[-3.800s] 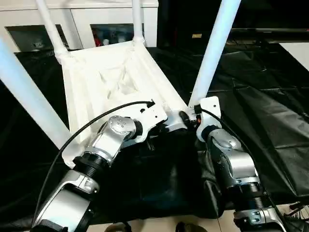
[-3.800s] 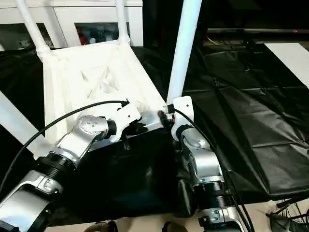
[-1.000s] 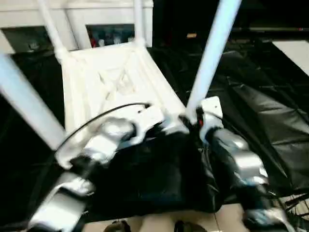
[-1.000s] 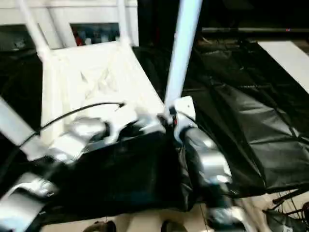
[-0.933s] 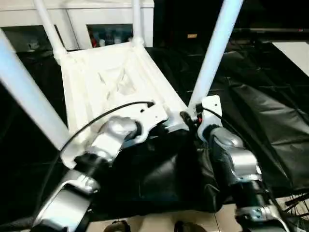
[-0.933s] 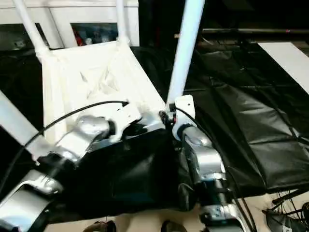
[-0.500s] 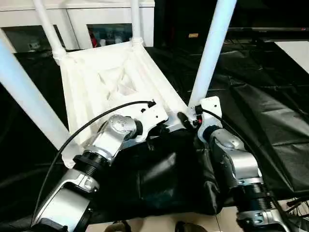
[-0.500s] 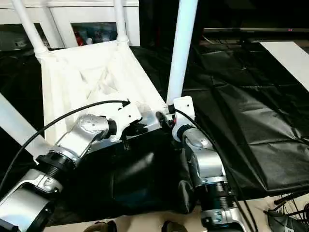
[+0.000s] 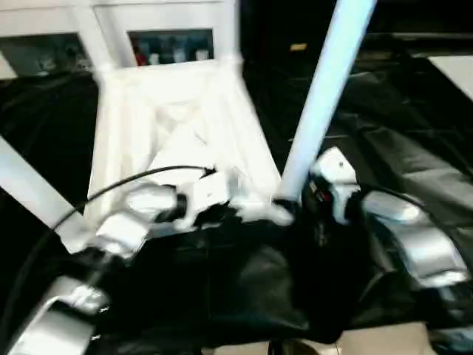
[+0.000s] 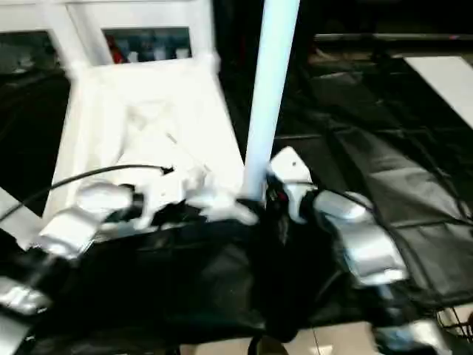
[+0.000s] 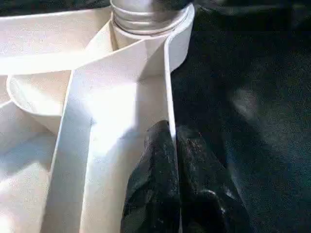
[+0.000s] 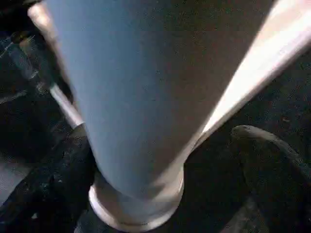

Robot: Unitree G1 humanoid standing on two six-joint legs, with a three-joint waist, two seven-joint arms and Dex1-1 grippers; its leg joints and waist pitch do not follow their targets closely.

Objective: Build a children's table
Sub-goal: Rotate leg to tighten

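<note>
Black sheeting covers the worktable point(image 9: 414, 148) under my rig, and the head view has gone soft in the last half second, so I read that as the parts moving, not my camera. Nearest me, my left hand point(image 11: 170, 160) is clenched on the thin edge wall of the upturned tabletop point(image 9: 174, 126), one finger on each side of the rim, just short of the near corner socket point(image 11: 146, 29); the forearm reaches in low from the left, elbow out. My right hand point(image 9: 314, 203) sits at the foot of the near right leg point(image 9: 321, 89); its fingers point(image 12: 53, 184) stand either side of the tube, but I cannot tell whether they are pressing it. That leg stands seated in its socket as it did a moment ago, so I judge this corner done and the grip only steadying. Farther off, a second leg point(image 9: 29, 192) slants off to the near left. Beyond is the white cabinet point(image 9: 111, 29).
</note>
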